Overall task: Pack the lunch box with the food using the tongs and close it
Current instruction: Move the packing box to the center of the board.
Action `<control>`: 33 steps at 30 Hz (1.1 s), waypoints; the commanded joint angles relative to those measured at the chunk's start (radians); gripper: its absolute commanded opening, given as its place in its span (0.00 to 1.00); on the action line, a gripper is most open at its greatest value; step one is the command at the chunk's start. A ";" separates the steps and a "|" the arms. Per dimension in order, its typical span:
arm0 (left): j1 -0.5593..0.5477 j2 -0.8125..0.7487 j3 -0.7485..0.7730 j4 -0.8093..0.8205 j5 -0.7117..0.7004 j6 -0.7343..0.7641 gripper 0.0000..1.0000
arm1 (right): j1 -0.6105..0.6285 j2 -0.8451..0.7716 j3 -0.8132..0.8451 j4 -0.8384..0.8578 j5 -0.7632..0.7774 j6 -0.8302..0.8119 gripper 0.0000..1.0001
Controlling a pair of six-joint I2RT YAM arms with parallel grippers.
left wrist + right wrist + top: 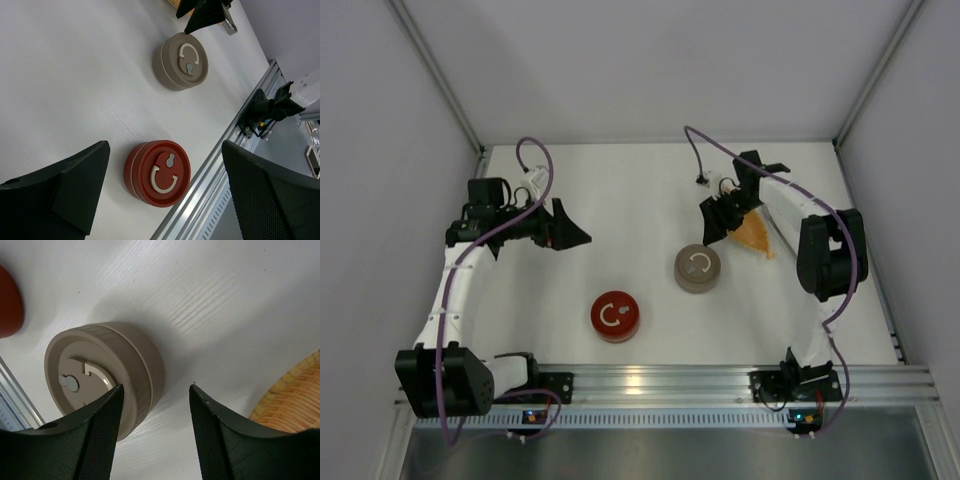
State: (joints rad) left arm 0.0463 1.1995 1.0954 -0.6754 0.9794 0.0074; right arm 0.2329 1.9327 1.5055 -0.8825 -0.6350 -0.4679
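Two round closed lunch box tins lie on the white table: a red one and a beige one. My left gripper hovers left of and beyond the red tin, open wide with nothing between its fingers. Just beyond the beige tin and beside the orange woven dish, my right gripper is open with only bare table between its fingers. The beige tin's side lies next to its left fingertip. The food is out of view, and the tongs are partly hidden under my right arm.
The orange dish sits at the right, partly hidden under the right arm. An aluminium rail runs along the near table edge. Grey walls close in the left, back and right sides.
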 commanded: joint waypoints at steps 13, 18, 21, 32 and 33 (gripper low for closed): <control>0.004 0.008 0.049 -0.032 0.035 0.051 0.98 | 0.117 -0.012 -0.169 0.060 0.060 -0.055 0.36; 0.004 0.005 0.046 -0.033 0.033 0.052 0.98 | 0.215 -0.092 -0.290 0.085 0.057 -0.064 0.24; 0.004 0.003 0.044 -0.035 0.031 0.049 0.98 | 0.293 -0.133 -0.364 0.122 0.081 -0.061 0.23; 0.004 -0.011 0.035 -0.042 -0.010 0.048 0.98 | 0.398 -0.175 -0.421 0.194 0.106 0.008 0.24; 0.006 -0.014 0.034 -0.043 -0.013 0.048 0.98 | 0.398 -0.173 -0.418 0.194 0.104 0.009 0.24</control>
State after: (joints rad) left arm 0.0463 1.2091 1.1053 -0.7170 0.9703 0.0334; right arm 0.6201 1.7233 1.1255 -0.7765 -0.6727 -0.4263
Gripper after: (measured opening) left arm 0.983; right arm 0.239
